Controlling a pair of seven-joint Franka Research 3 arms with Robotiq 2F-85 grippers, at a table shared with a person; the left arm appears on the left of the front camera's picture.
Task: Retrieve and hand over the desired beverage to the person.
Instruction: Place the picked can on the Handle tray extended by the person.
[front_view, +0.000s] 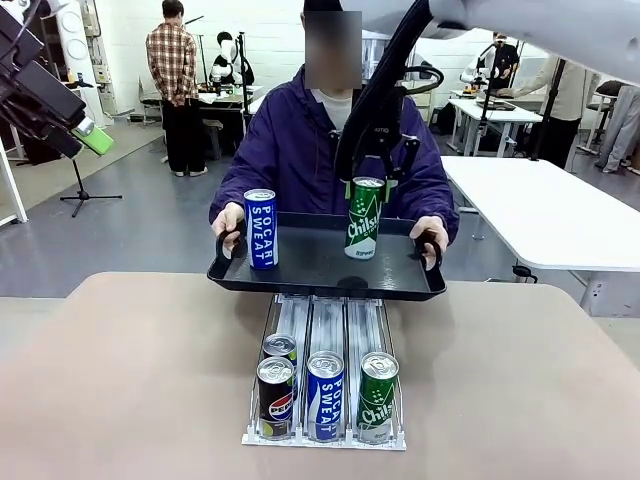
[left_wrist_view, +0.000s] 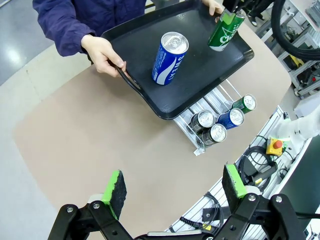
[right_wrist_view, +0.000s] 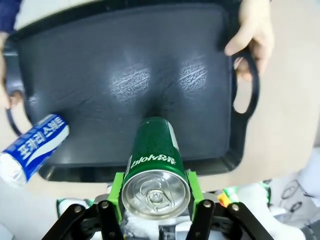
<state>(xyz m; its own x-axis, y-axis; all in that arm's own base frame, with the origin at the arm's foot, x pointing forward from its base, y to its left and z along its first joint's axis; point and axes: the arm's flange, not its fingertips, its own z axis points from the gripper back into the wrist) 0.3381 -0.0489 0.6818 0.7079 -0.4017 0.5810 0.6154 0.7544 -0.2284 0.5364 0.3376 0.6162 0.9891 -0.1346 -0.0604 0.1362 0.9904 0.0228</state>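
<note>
Your right gripper (right_wrist_view: 155, 200) clamps the green Chilsung can (front_view: 364, 218) just above the person's (front_view: 300, 150) black tray (front_view: 330, 275) (beside a blue Pocari can (front_view: 261, 229)); the left gripper (left_wrist_view: 172, 187) hangs open. Release while it is tilted and the can may topple.

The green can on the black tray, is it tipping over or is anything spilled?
The green Chilsung soda can leans a little over the black plastic tray, but the right tool is shut on it, so it is held, not falling. The blue Pocari Sweat can stands upright on the tray. Nothing looks spilled or dented.
</note>
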